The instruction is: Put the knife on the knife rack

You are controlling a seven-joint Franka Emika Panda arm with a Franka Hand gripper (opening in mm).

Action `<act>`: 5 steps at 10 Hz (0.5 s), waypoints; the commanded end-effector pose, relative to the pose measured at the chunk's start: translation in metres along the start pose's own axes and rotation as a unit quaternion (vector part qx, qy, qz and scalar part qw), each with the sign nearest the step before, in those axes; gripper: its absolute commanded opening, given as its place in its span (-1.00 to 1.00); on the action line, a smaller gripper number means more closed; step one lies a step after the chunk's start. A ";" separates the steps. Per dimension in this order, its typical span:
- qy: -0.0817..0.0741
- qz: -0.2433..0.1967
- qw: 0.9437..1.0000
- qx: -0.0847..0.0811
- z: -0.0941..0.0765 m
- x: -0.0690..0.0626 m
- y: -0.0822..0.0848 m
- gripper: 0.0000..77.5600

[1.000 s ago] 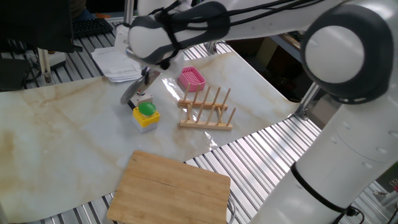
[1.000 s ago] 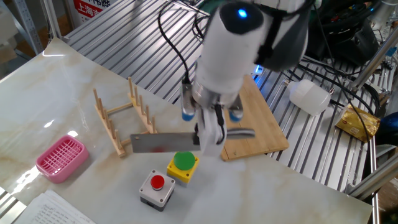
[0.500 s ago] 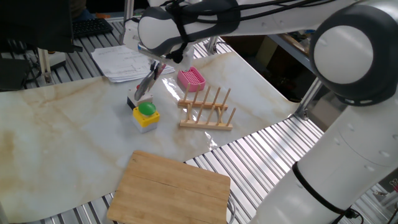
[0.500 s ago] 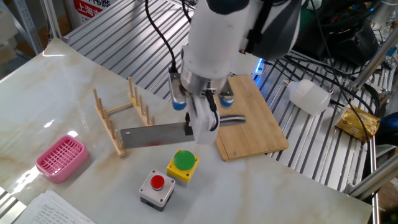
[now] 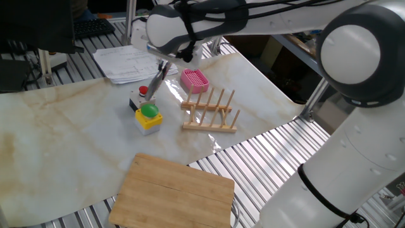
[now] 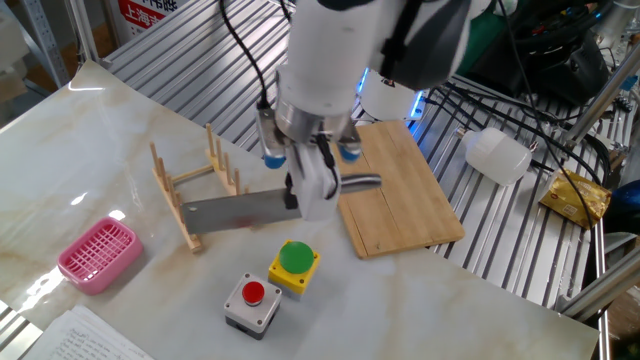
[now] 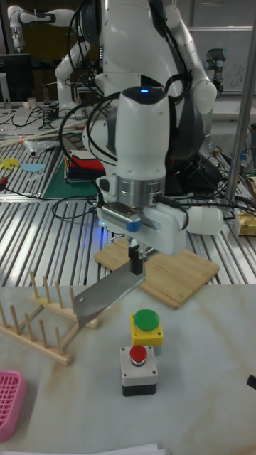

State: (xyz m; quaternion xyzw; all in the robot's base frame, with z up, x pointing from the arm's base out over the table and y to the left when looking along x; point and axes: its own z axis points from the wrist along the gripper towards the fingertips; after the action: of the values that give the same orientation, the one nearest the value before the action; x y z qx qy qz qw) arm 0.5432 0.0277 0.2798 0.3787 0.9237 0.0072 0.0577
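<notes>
The knife (image 6: 235, 211) hangs in the air, a silvery cleaver-like blade with a steel handle (image 6: 358, 182). My gripper (image 6: 306, 190) is shut on it where the blade meets the handle. The blade tip reaches toward the knife rack (image 6: 195, 195), a light-wood rack of upright pegs standing on the marble table. In the tall fixed view the knife (image 7: 107, 293) slopes down to the left from the gripper (image 7: 135, 261), with its tip still short of the rack (image 7: 35, 316). From the opposite side the knife (image 5: 155, 79) is held above the button boxes, left of the rack (image 5: 211, 113).
A yellow box with a green button (image 6: 293, 265) and a grey box with a red button (image 6: 251, 300) stand below the knife. A pink basket (image 6: 95, 253) lies beyond the rack. A wooden cutting board (image 6: 395, 200) lies at the table edge. Papers (image 5: 123, 63) sit at one corner.
The gripper has carried the knife up and away from the button boxes toward the rack. The blade tip is still in the air, short of the rack's pegs.
</notes>
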 end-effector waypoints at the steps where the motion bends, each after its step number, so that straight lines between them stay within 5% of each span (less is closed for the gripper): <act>1: -0.004 -0.013 1.000 0.000 -0.003 -0.005 -0.002 -0.93; 5: -0.005 -0.030 1.000 0.002 -0.001 -0.006 -0.002 -0.93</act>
State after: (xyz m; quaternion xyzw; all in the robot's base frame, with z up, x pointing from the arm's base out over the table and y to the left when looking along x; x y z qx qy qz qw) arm 0.5442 0.0229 0.2802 0.3558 0.9327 0.0028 0.0590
